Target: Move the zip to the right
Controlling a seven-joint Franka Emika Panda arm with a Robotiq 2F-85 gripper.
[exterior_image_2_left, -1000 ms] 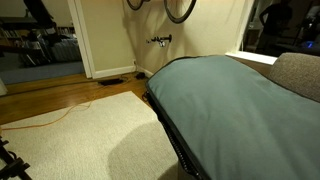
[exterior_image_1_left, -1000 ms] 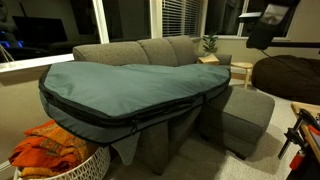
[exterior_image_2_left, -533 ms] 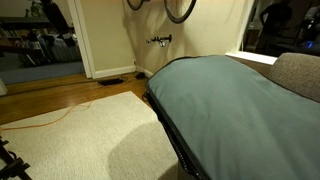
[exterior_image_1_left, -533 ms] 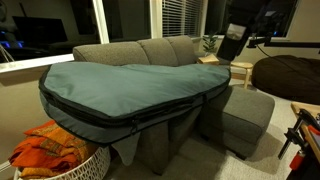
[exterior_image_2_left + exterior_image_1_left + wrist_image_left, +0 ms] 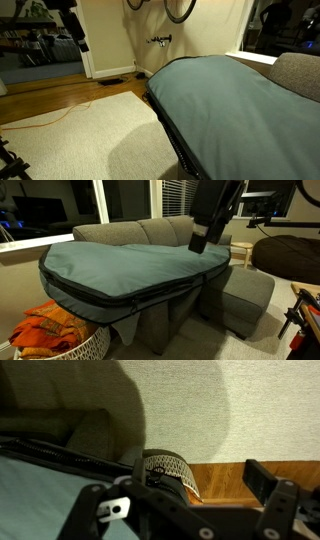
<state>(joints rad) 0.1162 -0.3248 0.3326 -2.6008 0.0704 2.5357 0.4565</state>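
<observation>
Hand spread, above teal bag, dark zip

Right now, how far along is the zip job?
Done: nothing visible; the zip on the bag looks untouched. In hand: the gripper hangs open clear of the bag, holding nothing. Left: find the pull, which I can't make out, grip it, slide it right.

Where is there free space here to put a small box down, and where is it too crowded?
The ottoman top, beside the sofa, is bare. The rug between the wooden floor and the bag is bare too. Crowded: the bag covers the sofa seat, and the basket is full of cloth.
</observation>
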